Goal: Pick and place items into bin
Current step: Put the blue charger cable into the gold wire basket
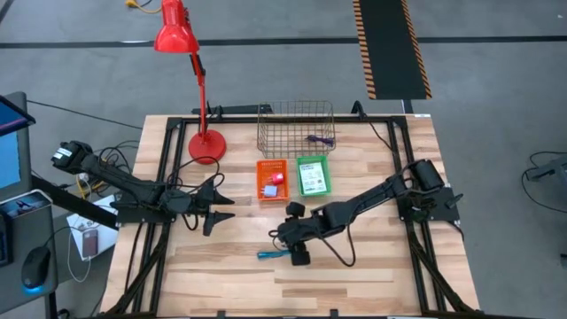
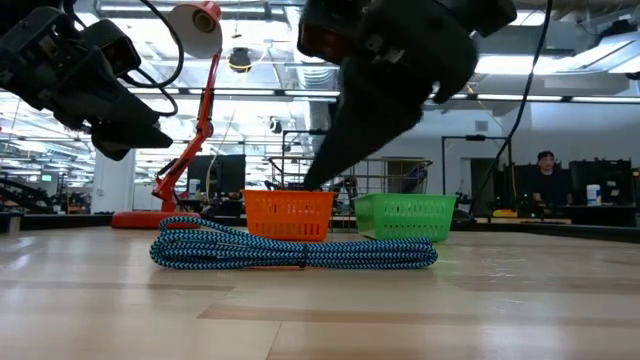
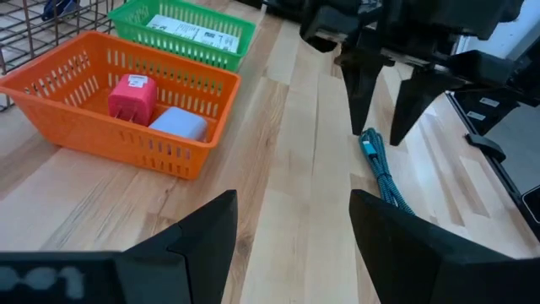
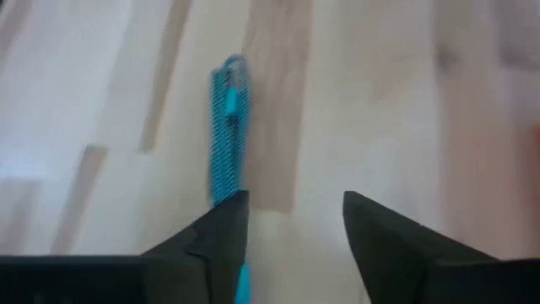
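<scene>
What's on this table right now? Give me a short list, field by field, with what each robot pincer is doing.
Table: wooden top
Orange basket: holds a red-pink block and a pale blue piece
Green basket: holds white printed cards
Wire basket: holds a purple item
Teal braided cable: bundled, lying on the table
Right pincer: open, over one end of the cable
Left pincer: open, waiting left of the baskets
Red lamp: back left of the table
</scene>
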